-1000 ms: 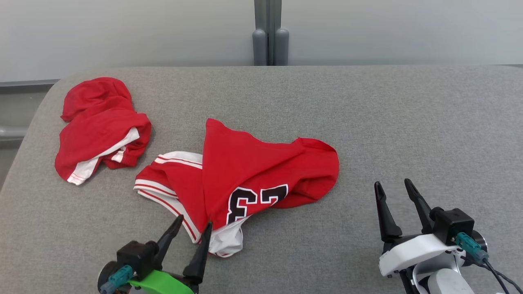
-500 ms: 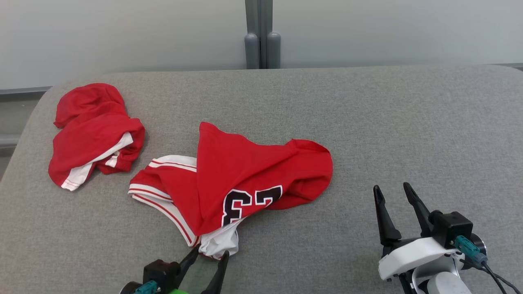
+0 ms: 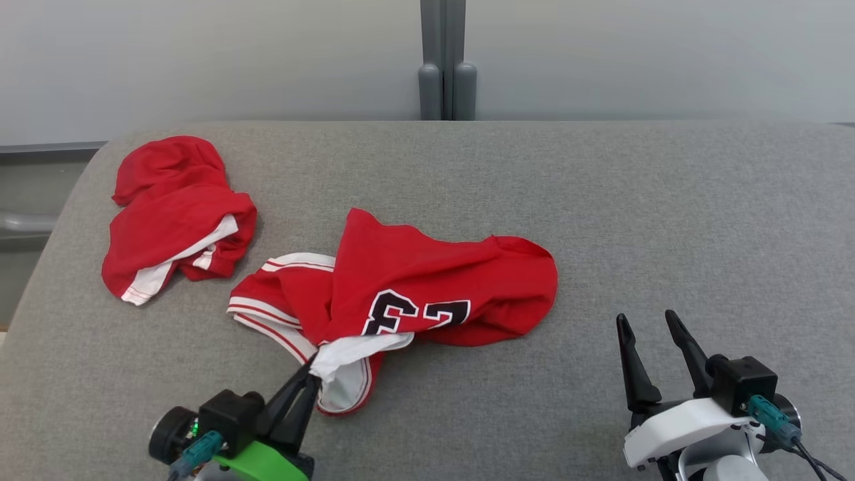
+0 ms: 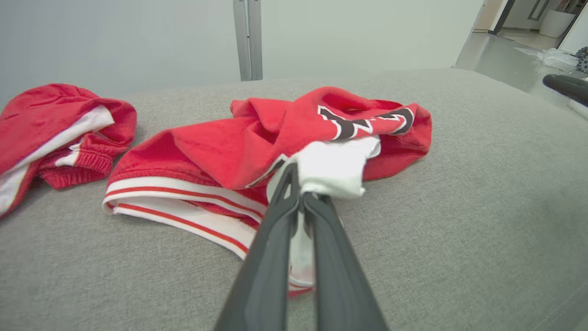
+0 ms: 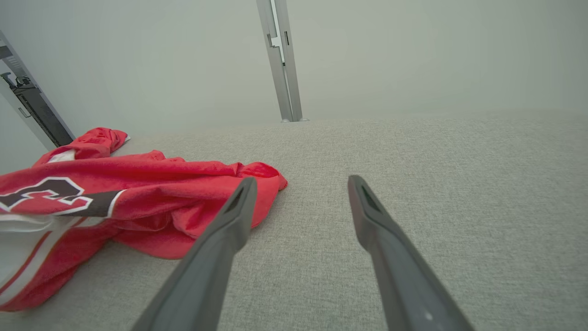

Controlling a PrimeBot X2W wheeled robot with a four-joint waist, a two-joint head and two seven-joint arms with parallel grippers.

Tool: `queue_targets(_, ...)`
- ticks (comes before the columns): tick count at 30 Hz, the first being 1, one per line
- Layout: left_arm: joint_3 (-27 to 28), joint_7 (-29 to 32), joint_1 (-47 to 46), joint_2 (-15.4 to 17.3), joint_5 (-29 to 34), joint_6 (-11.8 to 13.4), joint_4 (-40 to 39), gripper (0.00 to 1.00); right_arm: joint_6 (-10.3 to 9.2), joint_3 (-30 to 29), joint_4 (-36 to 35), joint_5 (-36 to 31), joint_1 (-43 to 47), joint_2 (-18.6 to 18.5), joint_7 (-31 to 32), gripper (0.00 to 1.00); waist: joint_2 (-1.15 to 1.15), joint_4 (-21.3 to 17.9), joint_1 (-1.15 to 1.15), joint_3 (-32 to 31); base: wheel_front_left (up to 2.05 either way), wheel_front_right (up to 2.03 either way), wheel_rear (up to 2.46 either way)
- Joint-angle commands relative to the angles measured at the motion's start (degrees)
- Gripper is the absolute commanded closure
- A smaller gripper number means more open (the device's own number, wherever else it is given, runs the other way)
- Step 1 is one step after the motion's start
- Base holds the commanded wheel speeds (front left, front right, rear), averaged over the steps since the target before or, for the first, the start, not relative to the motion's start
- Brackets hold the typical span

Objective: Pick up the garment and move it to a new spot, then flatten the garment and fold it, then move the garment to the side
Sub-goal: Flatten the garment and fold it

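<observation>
- Garment (image 3: 434, 287): red jersey with white trim striped in red and a black number outlined in white. It lies crumpled on the grey fabric worktop (image 3: 668, 200), a little left of centre in the head view. The number faces up.
- Left gripper (image 3: 311, 371): at the lower left of the head view, fingers pointing up and to the right. The jaws are pressed together on a white fold (image 3: 354, 347) at the bottom edge of the garment. The fold narrows to a point where the tips meet it.
- In the left wrist view the two dark fingers run up the middle of the frame. A strip of white cloth is pinched between them. The rest of the garment is bunched just beyond the tips, and its striped hem spreads to the left of the fingers.
- Right gripper (image 3: 646, 318): at the lower right of the head view, fingers pointing up. The jaws stand wide apart with nothing between them. It sits well apart from the garment, to the right of the garment's rounded right end.
- In the right wrist view the garment fills the left half of the frame. Its red edge shows behind the left-hand finger, and bare worktop shows between the two fingers.
- Second red garment (image 3: 177, 214): a crumpled heap with a white band showing, at the upper left of the head view. It is near the left edge of the worktop and separate from the jersey.
- Grey post (image 3: 441, 60): upright at top centre, behind the worktop, against a pale wall (image 3: 200, 60).
</observation>
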Motion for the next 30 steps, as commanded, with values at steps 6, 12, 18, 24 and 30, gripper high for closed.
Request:
queue_targets(6, 0.93, 0.56, 4.91, 6.08, 2.3, 0.51, -8.28, 1.0, -0.02, -0.47, -0.35, 0.78, 1.13, -0.17, -0.18, 0.0, 0.0, 2.16, 0.0, -0.11, 0.0, 0.0, 0.0)
queue_targets(12, -1.79, 5.2, 12.24, 7.96, -1.38, -0.33, -12.28, 1.0, -0.02, -0.52, -0.57, 1.07, 0.83, -0.17, -0.18, 0.0, 0.0, 3.26, 0.0, 0.57, 0.0, 0.0, 0.0)
queue_targets(18, -5.75, 9.45, 16.33, 5.75, -7.78, -2.26, -10.46, 1.0, -0.01, -0.76, -0.53, 0.67, 0.37, -0.18, -0.17, 0.0, 0.0, 4.33, 0.0, 1.11, 0.0, 0.0, 0.0)
queue_targets(24, -5.07, 8.87, 14.02, 6.65, -8.84, -2.66, -9.68, 0.0, -0.02, -0.91, -0.29, 0.39, 0.07, -0.17, -0.17, 0.0, 0.0, 4.87, 0.0, 1.15, 0.0, 0.0, 0.0)
queue_targets(30, -0.81, 4.97, 12.55, 9.55, -7.27, 0.09, -10.38, 0.0, -0.01, -0.78, -0.04, 0.3, 0.14, -0.17, -0.17, 0.0, 0.0, 4.48, 0.0, 1.06, 0.0, 0.0, 0.0)
